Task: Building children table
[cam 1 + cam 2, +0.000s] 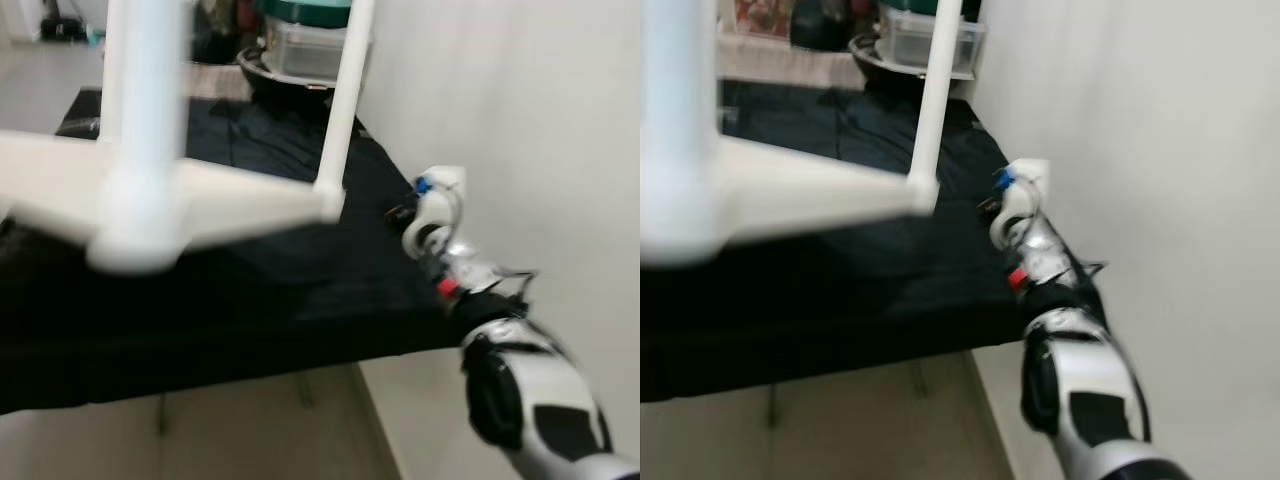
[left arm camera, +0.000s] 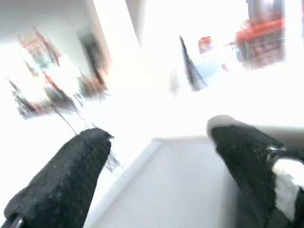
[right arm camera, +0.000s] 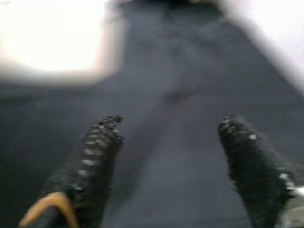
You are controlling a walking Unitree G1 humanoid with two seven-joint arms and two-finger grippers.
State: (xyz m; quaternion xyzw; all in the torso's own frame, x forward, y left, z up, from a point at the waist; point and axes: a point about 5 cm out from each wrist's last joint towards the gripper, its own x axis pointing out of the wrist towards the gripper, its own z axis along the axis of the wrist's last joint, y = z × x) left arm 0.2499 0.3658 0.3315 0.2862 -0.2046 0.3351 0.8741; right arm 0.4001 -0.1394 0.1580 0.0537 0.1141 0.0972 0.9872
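We see the white kids' table (image 1: pixel 190 200) upside down, legs up, over black-clothed desk (image 1: pixel 300 290). Right pincer (image 3: pixel 168 142) open above cloth; left pincer (image 2: pixel 159 156) open w/ a white panel between its fingers.

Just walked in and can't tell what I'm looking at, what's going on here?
The robot is part-way through assembling a white children's table, which is upside down in the air above a black cloth with its round white legs pointing up. The right gripper hangs open above the cloth by the white wall, holding nothing. The left gripper is open too, with a pale flat panel between its fingers, apparently not gripped. Clear plastic storage bins sit behind the cloth.
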